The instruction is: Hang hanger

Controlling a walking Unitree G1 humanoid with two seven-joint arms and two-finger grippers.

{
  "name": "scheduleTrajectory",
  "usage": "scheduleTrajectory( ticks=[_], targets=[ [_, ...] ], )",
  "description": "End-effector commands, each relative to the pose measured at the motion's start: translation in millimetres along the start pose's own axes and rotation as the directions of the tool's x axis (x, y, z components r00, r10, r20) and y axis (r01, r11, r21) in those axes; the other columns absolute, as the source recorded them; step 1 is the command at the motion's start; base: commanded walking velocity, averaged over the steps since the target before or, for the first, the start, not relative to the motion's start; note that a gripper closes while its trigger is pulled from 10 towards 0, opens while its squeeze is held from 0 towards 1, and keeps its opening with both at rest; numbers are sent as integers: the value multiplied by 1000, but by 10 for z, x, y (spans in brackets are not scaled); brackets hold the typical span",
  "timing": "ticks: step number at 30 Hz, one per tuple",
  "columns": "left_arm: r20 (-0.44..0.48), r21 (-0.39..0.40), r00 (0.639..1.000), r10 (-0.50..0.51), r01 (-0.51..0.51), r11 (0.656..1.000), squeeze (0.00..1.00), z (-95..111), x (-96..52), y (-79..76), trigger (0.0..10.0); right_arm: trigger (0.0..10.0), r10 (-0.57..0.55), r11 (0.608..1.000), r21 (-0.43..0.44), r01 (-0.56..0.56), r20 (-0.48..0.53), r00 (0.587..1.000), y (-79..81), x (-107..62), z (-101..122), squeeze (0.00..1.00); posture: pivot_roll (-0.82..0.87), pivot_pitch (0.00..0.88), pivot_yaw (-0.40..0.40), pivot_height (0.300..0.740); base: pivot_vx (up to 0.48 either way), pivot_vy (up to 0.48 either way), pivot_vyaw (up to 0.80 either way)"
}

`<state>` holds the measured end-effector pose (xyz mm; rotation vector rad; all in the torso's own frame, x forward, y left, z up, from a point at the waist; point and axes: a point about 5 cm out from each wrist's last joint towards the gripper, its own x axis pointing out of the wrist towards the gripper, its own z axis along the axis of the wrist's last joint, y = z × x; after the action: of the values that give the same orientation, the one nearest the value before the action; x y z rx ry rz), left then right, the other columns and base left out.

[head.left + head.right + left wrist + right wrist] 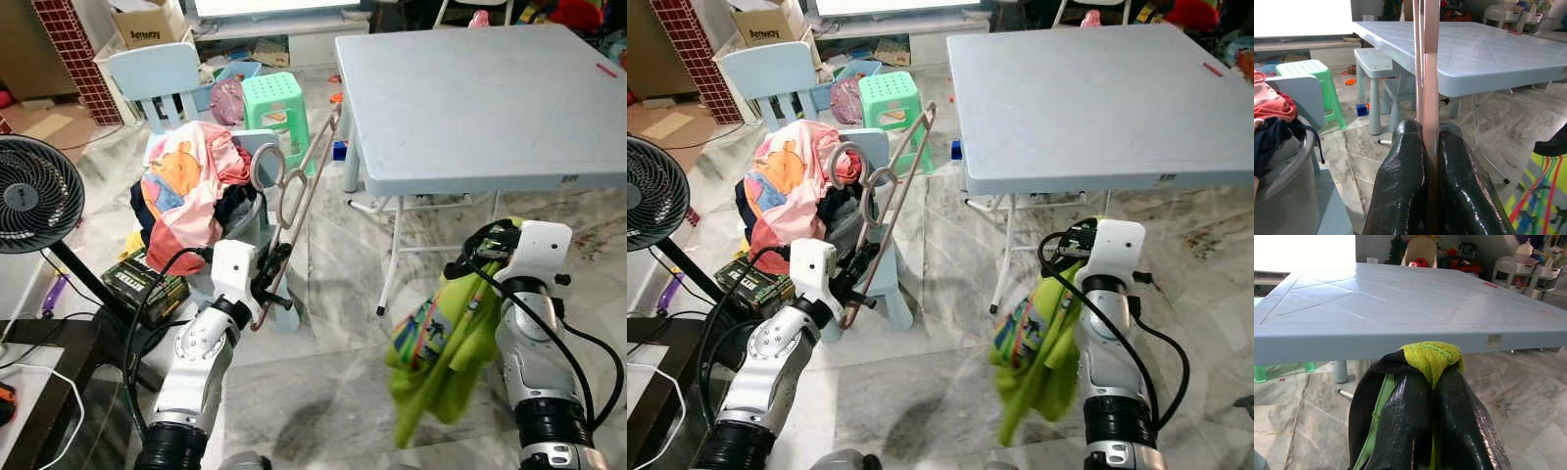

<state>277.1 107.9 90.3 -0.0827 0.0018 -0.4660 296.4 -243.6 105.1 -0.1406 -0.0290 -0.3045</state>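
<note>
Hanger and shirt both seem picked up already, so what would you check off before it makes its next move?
1. Left gripper shut on the hanger: ok.
2. Right gripper shut on the green shirt: ok.
3. Shirt off the floor: ok, it hangs free.
4. Shirt threaded on the hanger: not ok, they are apart.
5. Grey table top bare for laying the shirt: ok.
6. Hanger undamaged: cannot tell.

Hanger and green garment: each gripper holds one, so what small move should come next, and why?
Probably bring both up over the grey table and lay the green garment flat. The left gripper is shut on the pink hanger, the right gripper on the garment, which hangs bunched below the table edge, so threading the hanger in mid-air looks awkward.
</note>
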Motion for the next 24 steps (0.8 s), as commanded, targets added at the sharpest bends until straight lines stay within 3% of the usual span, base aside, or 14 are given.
scheduleTrajectory(
  ticks=[1, 16, 24],
  targets=[
    [28, 4, 1000, 5, -6, 1000, 0, 92, 31, 15, 10000, 10000, 20, 1000, -3, -20, 64, 998, 48, 56, 143, 0, -9, 0, 27, 740, 480, 0, 0],
    [22, -9, 1000, 1, -1, 1000, 0, 102, 75, -30, 10000, 10000, 14, 1000, -8, -14, 69, 998, 45, 61, 146, 0, -15, 0, 28, 740, 476, 0, 0],
    [16, -4, 1000, 1, -1, 1000, 0, 97, 93, -59, 10000, 10000, 21, 1000, -18, -20, 69, 997, 49, 63, 143, 0, -16, 0, 23, 740, 352, -321, 0]
  ],
)
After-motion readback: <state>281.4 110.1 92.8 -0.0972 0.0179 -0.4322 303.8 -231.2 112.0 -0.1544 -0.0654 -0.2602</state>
